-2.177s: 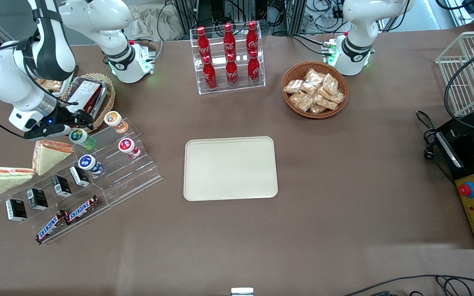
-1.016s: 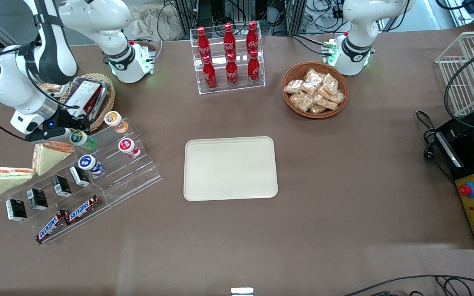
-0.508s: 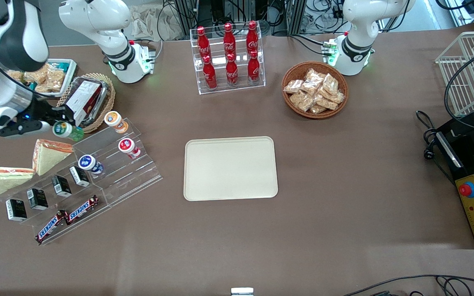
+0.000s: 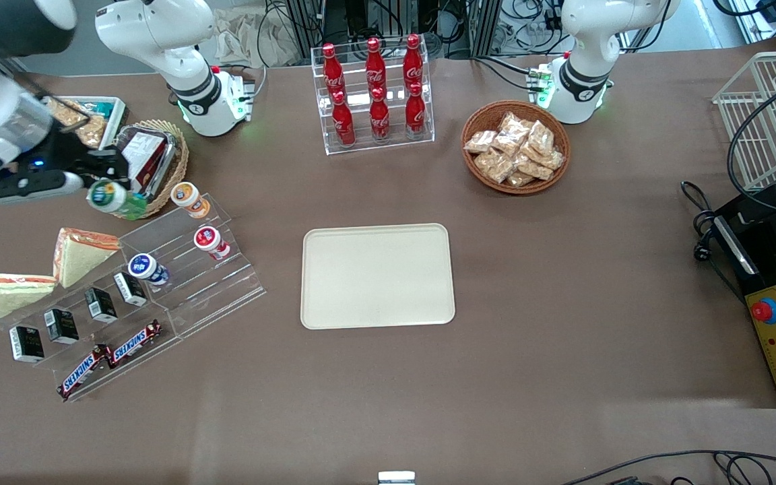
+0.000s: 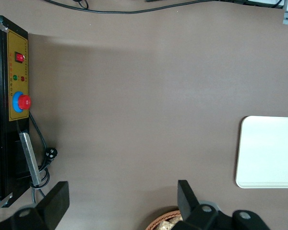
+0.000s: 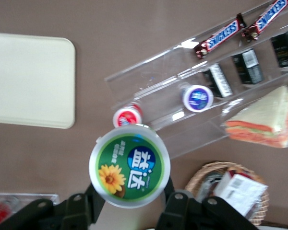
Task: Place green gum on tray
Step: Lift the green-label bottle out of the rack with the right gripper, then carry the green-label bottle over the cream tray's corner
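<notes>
I see green gum (image 4: 113,199): translucent green body, white lid, green label with a yellow flower and blue-white mark (image 6: 130,170). Gripper (image 4: 102,176) on it is black, on a white arm. Tray (image 4: 377,276) plain cream. Counter (image 4: 563,303) brown. Other gums: blue-lidded (image 4: 144,267), red-lidded (image 4: 209,240), orange (image 4: 188,197). Cola bottles (image 4: 374,91) red.

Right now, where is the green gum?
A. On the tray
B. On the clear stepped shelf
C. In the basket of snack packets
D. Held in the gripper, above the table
D: the gripper is shut on the green gum, lifted off the shelf; the tray is bare.
</notes>
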